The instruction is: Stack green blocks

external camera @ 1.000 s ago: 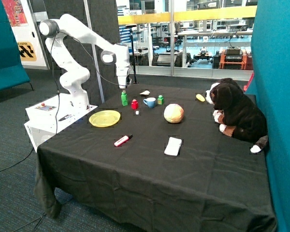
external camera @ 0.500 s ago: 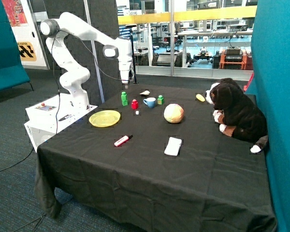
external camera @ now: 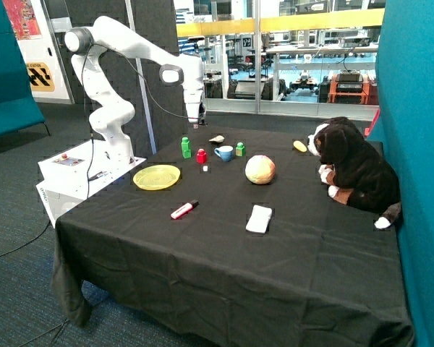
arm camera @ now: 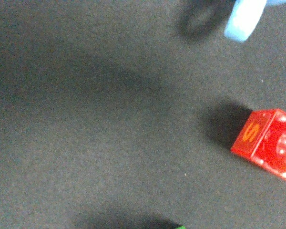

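A tall green stack (external camera: 186,147), which looks like two green blocks one on the other, stands near the table's back edge beside the red block (external camera: 201,156). A single green block (external camera: 240,150) stands on the far side of the blue cup (external camera: 223,152). My gripper (external camera: 197,124) hangs in the air above and just behind the green stack, holding nothing that I can see. The wrist view shows the black cloth, the red block (arm camera: 267,145), a part of the blue cup (arm camera: 245,19) and a sliver of green (arm camera: 180,227) at the picture's edge.
A yellow plate (external camera: 157,176), a red marker (external camera: 184,210), a white folded object (external camera: 259,218), a pale ball (external camera: 260,169) and a plush dog (external camera: 354,170) lie on the black table (external camera: 224,275). A small yellow item (external camera: 299,146) and a pale scrap (external camera: 217,138) lie near the back edge.
My gripper has risen from just above the green stack and moved toward the cup side. The blocks have not moved.
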Available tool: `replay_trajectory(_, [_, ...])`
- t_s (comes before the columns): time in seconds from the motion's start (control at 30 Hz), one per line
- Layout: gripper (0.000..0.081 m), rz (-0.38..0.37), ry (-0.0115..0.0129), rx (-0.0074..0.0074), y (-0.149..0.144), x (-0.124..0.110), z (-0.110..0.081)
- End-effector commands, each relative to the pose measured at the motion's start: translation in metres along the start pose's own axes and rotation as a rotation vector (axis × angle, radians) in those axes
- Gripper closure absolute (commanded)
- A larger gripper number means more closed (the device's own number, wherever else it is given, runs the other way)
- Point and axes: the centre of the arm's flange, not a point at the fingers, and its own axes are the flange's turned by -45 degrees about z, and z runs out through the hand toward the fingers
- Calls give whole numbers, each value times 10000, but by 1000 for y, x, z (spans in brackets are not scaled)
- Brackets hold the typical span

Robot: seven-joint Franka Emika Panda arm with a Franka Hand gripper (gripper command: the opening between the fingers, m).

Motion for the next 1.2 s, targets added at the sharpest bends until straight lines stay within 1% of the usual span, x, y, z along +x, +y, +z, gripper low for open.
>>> replay_trajectory(0.0, [808,-117,-25,-9,1,18,-3])
replay_trajectory(0.3, [808,-202,-25,-9,-2,34,-7])
replay_trajectory(0.37, [781,-215,-25,-9,-4,38,-8])
replay_trajectory(0.53, [752,-204,-25,-9,-5,44,-7])
replay_trajectory(0.6, [685,-234,-25,-9,-5,46,-6])
replay_trajectory(0.93, [669,-82,-25,-9,-1,52,4])
replay_trajectory(0.97, [660,-102,-25,-9,-1,52,4])
replay_trajectory(1.0, [628,-110,-25,-9,-1,52,5])
replay_trajectory(1.07, [641,-82,-25,-9,-1,53,6])
replay_trajectory(1.13, [634,-69,-25,-9,-1,54,7])
replay_trajectory(1.17, [619,-73,-25,-9,-1,54,8])
